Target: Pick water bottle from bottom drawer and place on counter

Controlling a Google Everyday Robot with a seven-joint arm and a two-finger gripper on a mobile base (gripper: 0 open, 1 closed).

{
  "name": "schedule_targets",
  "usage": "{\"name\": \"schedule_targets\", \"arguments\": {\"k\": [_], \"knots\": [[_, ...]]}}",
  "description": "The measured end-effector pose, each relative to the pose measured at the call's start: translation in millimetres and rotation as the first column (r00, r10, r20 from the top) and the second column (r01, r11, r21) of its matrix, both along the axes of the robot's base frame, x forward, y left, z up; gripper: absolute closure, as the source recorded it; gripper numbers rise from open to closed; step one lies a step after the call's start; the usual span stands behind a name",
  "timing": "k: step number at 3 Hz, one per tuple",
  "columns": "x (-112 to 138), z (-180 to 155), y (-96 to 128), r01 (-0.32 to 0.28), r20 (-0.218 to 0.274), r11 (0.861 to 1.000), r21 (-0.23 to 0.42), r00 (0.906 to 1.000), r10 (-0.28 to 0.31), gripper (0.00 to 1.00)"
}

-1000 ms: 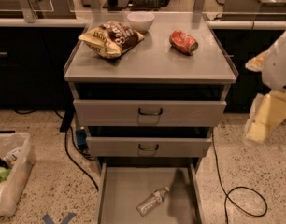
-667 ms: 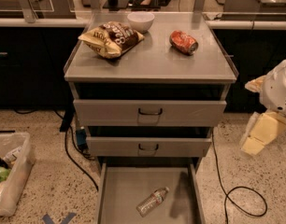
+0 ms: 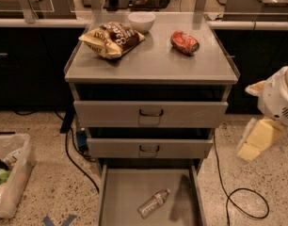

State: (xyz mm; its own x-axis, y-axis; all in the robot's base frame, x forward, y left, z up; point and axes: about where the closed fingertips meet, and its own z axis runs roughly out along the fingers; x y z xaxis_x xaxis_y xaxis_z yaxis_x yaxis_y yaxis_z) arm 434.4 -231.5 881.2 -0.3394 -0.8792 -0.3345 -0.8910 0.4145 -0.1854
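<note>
The water bottle (image 3: 154, 203) lies on its side on the floor of the open bottom drawer (image 3: 123, 192), near the drawer's middle, cap pointing up-right. The grey steel counter (image 3: 156, 60) tops the cabinet. My gripper (image 3: 255, 143), pale yellow under the white arm (image 3: 279, 98), hangs at the right of the cabinet, about level with the middle drawer. It is well apart from the bottle, above and to the right of it.
On the counter lie a chip bag (image 3: 112, 39), a white bowl (image 3: 141, 21) and a crushed red can (image 3: 185, 42). Two upper drawers (image 3: 151, 113) with loop handles stand slightly pulled out. A plastic bin (image 3: 10, 173) stands at left. A cable (image 3: 245, 199) loops on the floor at right.
The arm and gripper have moved downward at the right of the cabinet. The bottle and drawers have not moved.
</note>
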Motion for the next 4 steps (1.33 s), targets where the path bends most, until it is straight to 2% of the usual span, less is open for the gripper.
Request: {"name": "schedule_targets", "arguments": {"k": [1,2,3,4], "knots": [[-7.6,-45.8,27.8,0.041,0.000,0.998,0.053,0.9991,-0.042,0.00],[-2.8,-123.0,62.4,0.070,-0.048,0.992,0.103,0.9967,-0.066,0.00],[14.8,-193.9,93.4,0.089,-0.075,0.981,0.170,0.9942,-0.078,0.00],[14.5,-194.0,93.5,0.089,-0.076,0.982,0.169,0.9942,-0.077,0.00]]}}
